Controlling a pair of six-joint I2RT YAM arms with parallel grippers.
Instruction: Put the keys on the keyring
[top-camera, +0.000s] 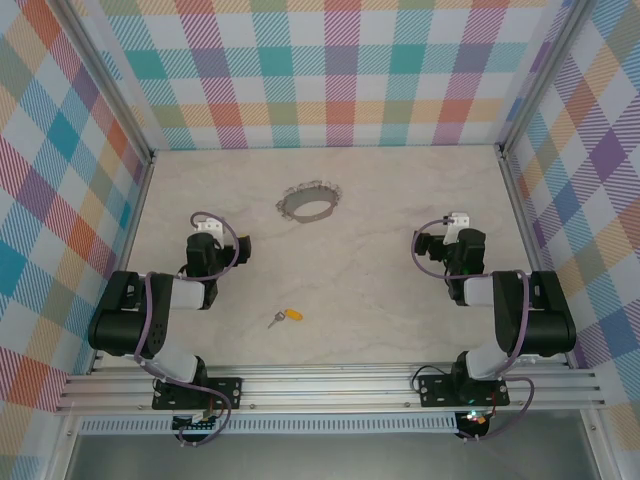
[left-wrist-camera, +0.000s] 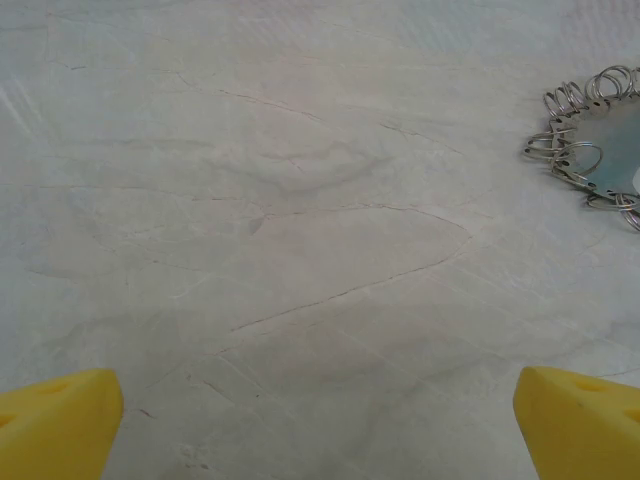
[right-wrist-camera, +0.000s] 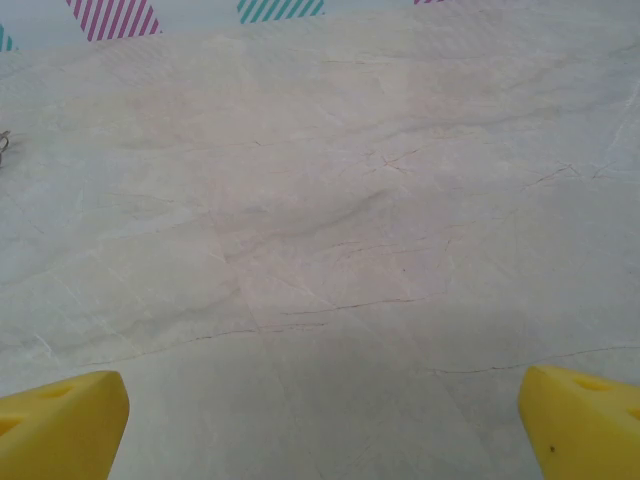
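Fingers (left-wrist-camera: 60, 425) of the left gripper (left-wrist-camera: 320, 430) stand wide apart with bare table between them, and the right gripper (right-wrist-camera: 320, 428) is spread just as wide over bare surface; neither holds anything. From above, both arms sit folded close to their bases, the left one at the left side of the table (top-camera: 380, 290) and the right one at the right.

The key (top-camera: 287, 317), with its yellow-orange head, lies flat near the front edge, between the two arms and somewhat nearer the left one. The keyring (top-camera: 308, 205) lies flat well apart from it, toward the far side and about mid-table. In the left wrist view its fringe of small silvery loops shows at the right edge, ahead of the fingers and off to their right.

As judged from this layout, no part of the task is done: the key is not picked up, the ring is not held or steadied, and the two things do not touch. All of it remains: grasping the key, securing the ring, and threading the key on.
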